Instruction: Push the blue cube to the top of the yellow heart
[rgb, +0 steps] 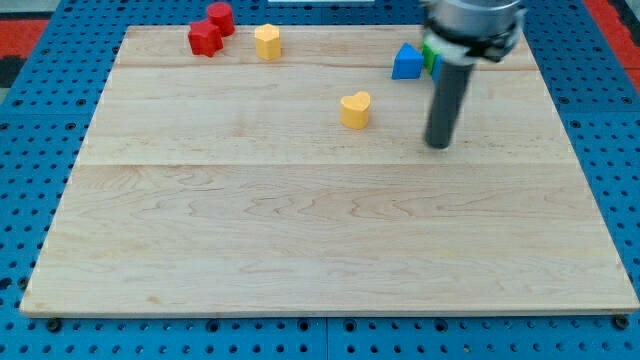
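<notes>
The yellow heart (355, 109) lies a little right of the board's middle, in the upper half. A blue block (406, 62) sits up and to the right of it near the view's top; its shape reads as a wedge or cube. A green block (430, 56) touches its right side, mostly hidden behind my rod. My tip (438, 145) rests on the board to the right of the yellow heart and below the blue block, touching neither.
A red star-like block (205, 39) and a red cylinder (221, 17) sit at the top left. A yellow hexagonal block (267, 41) stands right of them. The wooden board (320, 240) lies on a blue pegboard.
</notes>
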